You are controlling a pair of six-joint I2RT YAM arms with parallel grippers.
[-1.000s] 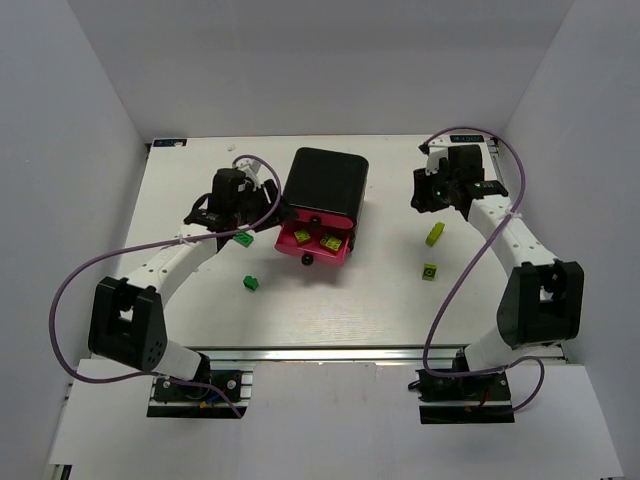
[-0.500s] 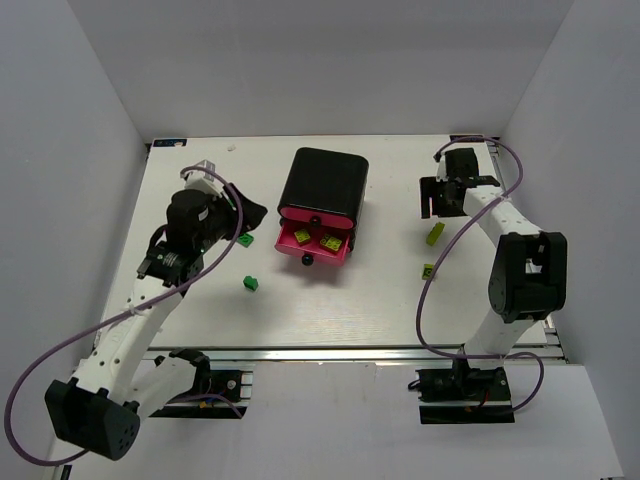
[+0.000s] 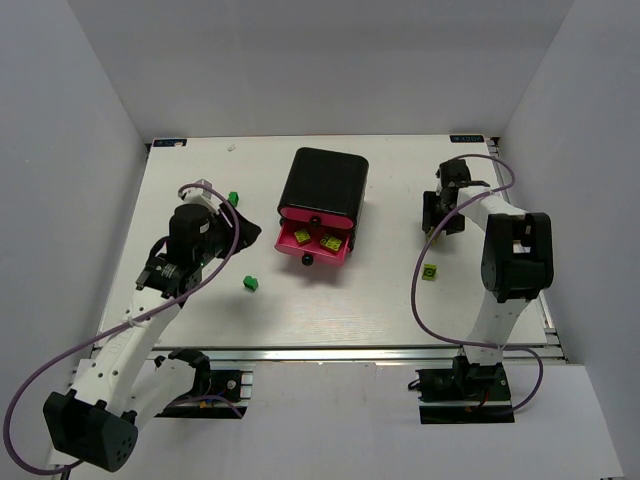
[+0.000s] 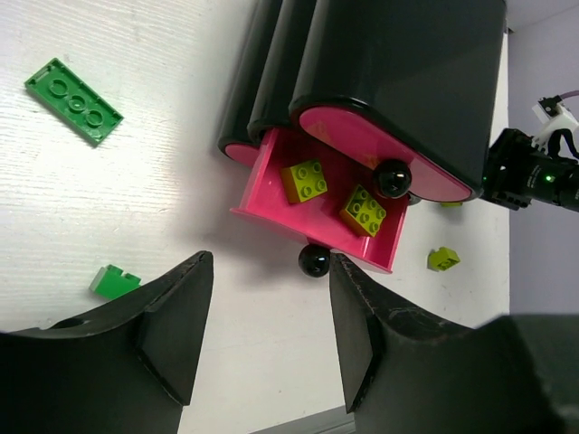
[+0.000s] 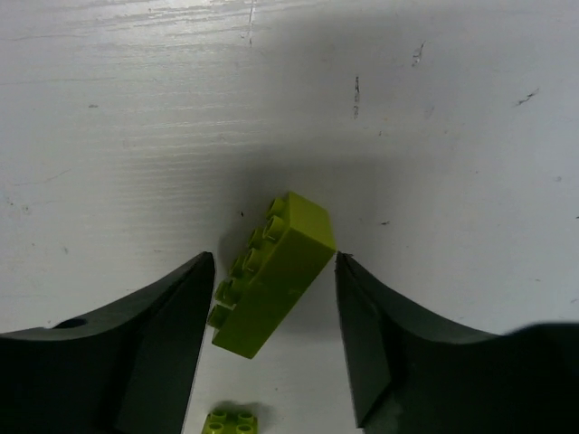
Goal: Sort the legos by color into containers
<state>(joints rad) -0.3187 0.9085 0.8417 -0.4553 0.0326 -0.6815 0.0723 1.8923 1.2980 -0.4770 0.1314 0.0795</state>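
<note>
The black drawer casing (image 3: 325, 180) stands mid-table with one pink drawer (image 3: 343, 258) pulled out, two yellow-green bricks (image 4: 304, 181) (image 4: 364, 209) inside. A dark green plate (image 3: 232, 198) and a dark green brick (image 3: 250, 284) lie left of it. My left gripper (image 3: 240, 232) (image 4: 269, 276) is open and empty above the table, facing the drawer's knob (image 4: 313, 260). My right gripper (image 3: 437, 228) (image 5: 274, 262) is open, its jaws on either side of a long yellow-green brick (image 5: 271, 289), not touching it. A small yellow-green brick (image 3: 430, 271) (image 5: 231, 422) lies just nearer. No purple brick shows.
The other two pink drawers are shut; one knob (image 4: 393, 177) sits above the open drawer. The dark green plate (image 4: 74, 88) and brick (image 4: 114, 281) show left of my left fingers. White walls enclose the table; its right edge is close behind the right arm (image 3: 515, 250).
My left arm has drawn back from the casing towards the left and near side; another green brick beyond the dark green plate now lies uncovered. My right arm has folded and the gripper has come down around the long yellow-green brick.
</note>
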